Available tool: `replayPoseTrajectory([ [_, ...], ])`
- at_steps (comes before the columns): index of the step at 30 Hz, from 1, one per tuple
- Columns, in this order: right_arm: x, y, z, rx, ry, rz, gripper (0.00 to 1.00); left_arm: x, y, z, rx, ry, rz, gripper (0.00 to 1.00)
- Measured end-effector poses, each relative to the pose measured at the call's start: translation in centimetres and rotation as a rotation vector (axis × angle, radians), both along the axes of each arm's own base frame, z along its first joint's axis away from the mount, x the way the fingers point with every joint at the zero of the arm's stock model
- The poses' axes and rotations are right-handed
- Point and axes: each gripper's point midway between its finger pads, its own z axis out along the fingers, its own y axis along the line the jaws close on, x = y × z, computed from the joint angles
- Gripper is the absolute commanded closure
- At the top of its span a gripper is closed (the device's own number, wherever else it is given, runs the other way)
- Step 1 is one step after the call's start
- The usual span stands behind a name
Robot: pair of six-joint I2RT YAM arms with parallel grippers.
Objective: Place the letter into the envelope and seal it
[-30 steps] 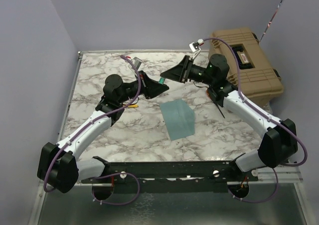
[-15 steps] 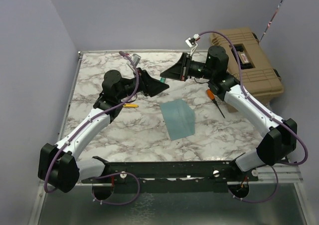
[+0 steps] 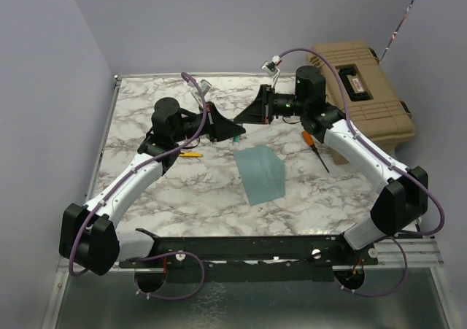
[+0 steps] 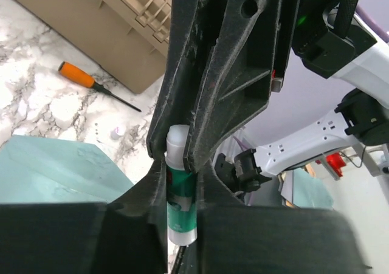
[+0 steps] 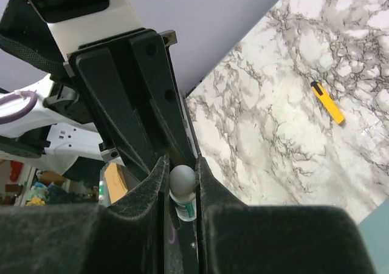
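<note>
Top external: two arms are reaching in over the marble table (image 3: 146,198), one from each side. The left gripper (image 3: 236,133) and right gripper (image 3: 242,118) are meeting tip to tip above the table's middle. What they are pinching is too small to read from this view. One envelope (image 3: 260,173), teal-blue, is lying flat on the marble just on the near side of the two grippers, and neither is touching it. One orange-handled screwdriver (image 3: 312,141) is lying to the right of the envelope, under the right arm. One yellow utility knife (image 3: 191,154) is lying under the left arm. One tan tool case (image 3: 361,88) is sitting at the far right.

Left wrist: one glue stick (image 4: 181,195), with a green body and white cap, is standing between the foam pads. The left gripper's two fingers are pressing on the green body. The right gripper's two fingers are coming in from above and closing on the white cap. The screwdriver, the case and part of the envelope are showing beyond.

Right wrist: the right gripper's two fingers are squeezing the white cap, with a strip of green label showing beneath. The left gripper is facing in from above. The knife is lying alone on the marble.
</note>
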Motion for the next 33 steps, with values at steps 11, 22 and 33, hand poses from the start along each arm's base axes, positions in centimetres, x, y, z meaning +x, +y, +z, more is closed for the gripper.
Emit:
replayPoseTrajectory([
  [11, -0.1, -1.1, 0.7, 0.041, -0.055, -0.103, 0.11, 1.2, 0.5, -0.6, 0.007, 0.003, 0.091, 1.00],
  [22, 0.0, -0.1, -0.6, 0.007, -0.139, -0.143, 0.35, 5.2, 3.5, 3.3, -0.155, 0.026, 0.463, 1.00],
  [33, 0.6, 2.3, 0.3, 0.106, 0.003, -0.093, 0.53, 5.9, 5.0, 6.5, -0.365, 0.105, 0.562, 1.00],
])
